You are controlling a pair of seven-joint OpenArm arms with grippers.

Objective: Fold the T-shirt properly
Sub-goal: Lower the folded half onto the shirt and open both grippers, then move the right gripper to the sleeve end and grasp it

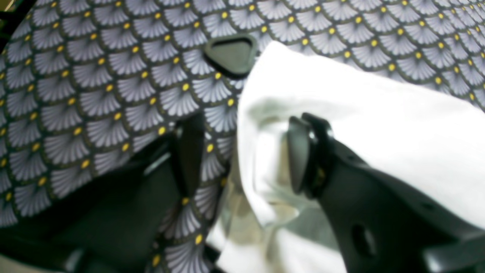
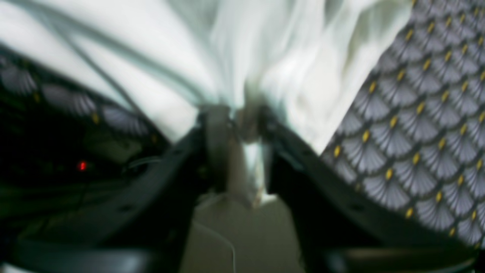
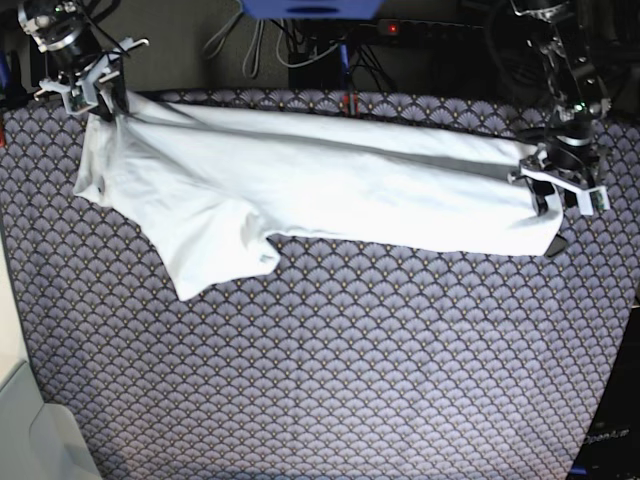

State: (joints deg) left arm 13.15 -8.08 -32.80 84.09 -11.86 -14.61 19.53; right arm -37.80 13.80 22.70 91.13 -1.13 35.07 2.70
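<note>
Base view, left to right: right gripper (image 3: 92,92) at the far-left corner, cloth bunched between its parted fingers, whether gripped cannot be told. T-shirt (image 3: 300,195) lies stretched across the patterned cloth (image 3: 330,370). Left gripper (image 3: 560,195), jaws parted, cloth released. Step: letting go after the stretch. Next: regrasp an edge for folding.
</note>
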